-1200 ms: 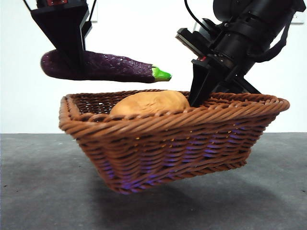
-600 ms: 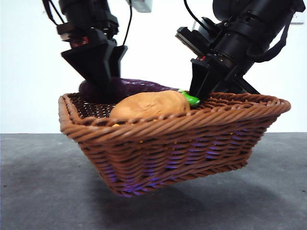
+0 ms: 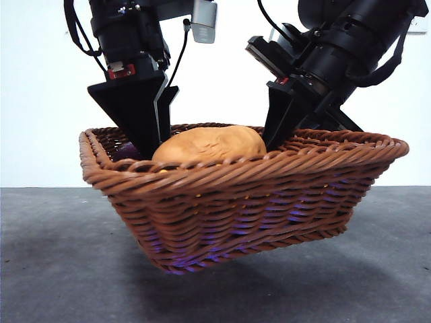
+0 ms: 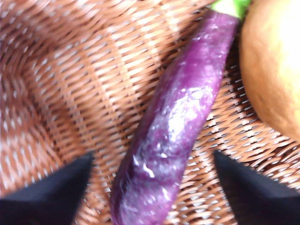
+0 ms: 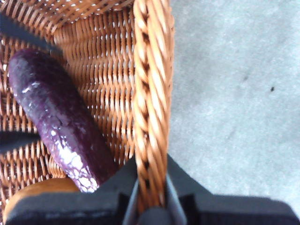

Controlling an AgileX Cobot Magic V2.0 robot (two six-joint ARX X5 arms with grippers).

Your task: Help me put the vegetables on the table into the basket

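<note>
The brown wicker basket [image 3: 236,202] hangs tilted just above the table [image 3: 60,269], and my right gripper [image 3: 279,134] is shut on its braided rim [image 5: 150,93]. Inside it lie the tan potato [image 3: 209,145] and the purple eggplant [image 4: 178,126], which rests on the woven floor beside the potato [image 4: 272,61]. My left gripper [image 3: 145,141] reaches down into the basket's left part. Its jaws stand open, wide on either side of the eggplant and clear of it. From the front, only a sliver of eggplant [image 3: 124,151] shows behind the rim.
Grey table [image 5: 234,93] lies below and around the basket, with a dark shadow under it. A white wall stands behind. Both arms crowd the space above the basket.
My left gripper came down into the basket with the eggplant and let it go; the eggplant now lies on the basket floor. The right gripper and the basket held still.
</note>
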